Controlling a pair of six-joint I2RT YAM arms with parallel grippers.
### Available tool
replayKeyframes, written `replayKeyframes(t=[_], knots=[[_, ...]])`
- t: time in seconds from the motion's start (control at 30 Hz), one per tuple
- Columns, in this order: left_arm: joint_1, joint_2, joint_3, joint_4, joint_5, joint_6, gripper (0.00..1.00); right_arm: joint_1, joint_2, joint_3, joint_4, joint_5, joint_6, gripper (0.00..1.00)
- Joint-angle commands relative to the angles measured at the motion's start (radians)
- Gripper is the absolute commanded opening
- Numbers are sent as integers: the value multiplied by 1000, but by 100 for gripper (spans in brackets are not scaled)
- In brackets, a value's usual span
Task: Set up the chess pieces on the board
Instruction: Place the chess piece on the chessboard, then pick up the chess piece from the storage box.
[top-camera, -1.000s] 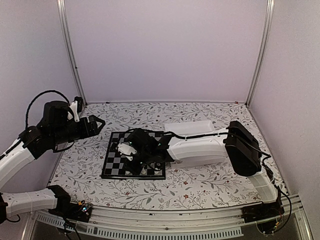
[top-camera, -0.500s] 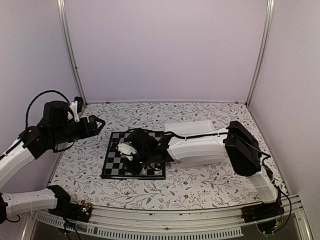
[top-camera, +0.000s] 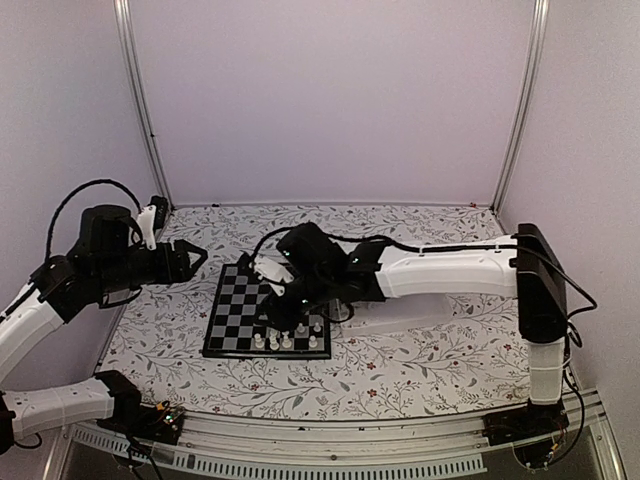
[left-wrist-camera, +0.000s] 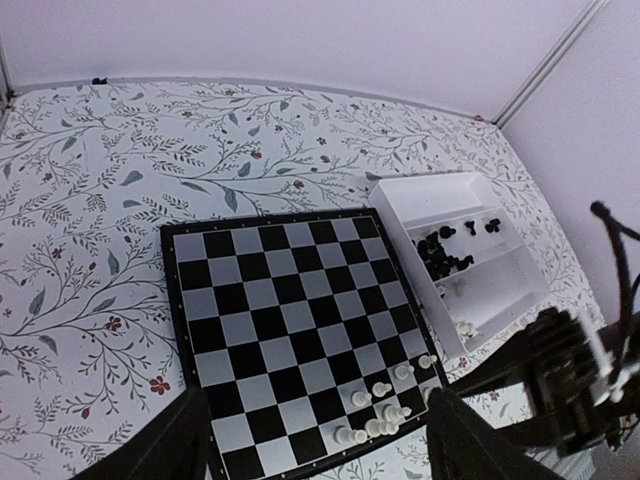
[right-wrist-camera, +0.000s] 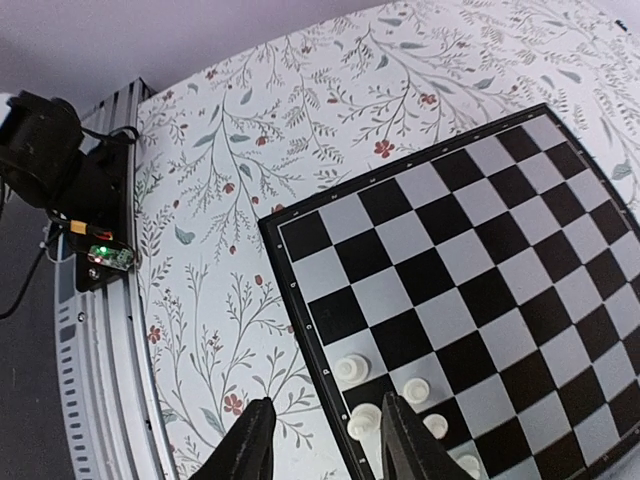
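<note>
Flat checked board (left-wrist-camera: 280, 330) holds tiny white plastic chess pieces (left-wrist-camera: 380, 410) lower right; left gripper (left-wrist-camera: 315, 425), right gripper (right-wrist-camera: 328, 415) both spread apart

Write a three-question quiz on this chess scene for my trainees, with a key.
1. True or false: black pieces stand on the board.
2. The white pieces on the board cluster at its: A) near right corner; B) middle; C) far left corner.
3. What holds the black pieces?
Key: 1 false; 2 A; 3 the tray.
</note>
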Motion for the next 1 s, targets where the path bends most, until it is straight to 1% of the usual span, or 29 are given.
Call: replayKeyframes(t=[0.0,0.1,0.17,0.3,0.37,0.5,0.67,0.87,0.97], knots=[[10,-2,-25,-5,131,93,74,-46,-186,-118,-18,-9,74,38],[10,58,-18,5,183,94,69,-95,-259,-194,-27,2,115,38],[10,109,0,14,219,98,65,-146,-298,-226,-63,36,161,37],[7,213,60,20,271,112,57,-258,-342,-274,-166,130,237,32],[-1,242,86,35,273,114,56,-295,-352,-296,-209,177,243,29],[-8,276,116,64,293,120,55,-342,-331,-322,-294,205,236,24],[-10,302,118,86,313,100,55,-357,-251,-335,-342,150,258,16],[-17,319,127,118,327,83,55,-356,-169,-325,-313,51,255,15],[-22,339,151,115,345,92,55,-354,-131,-295,-324,-1,232,17]])
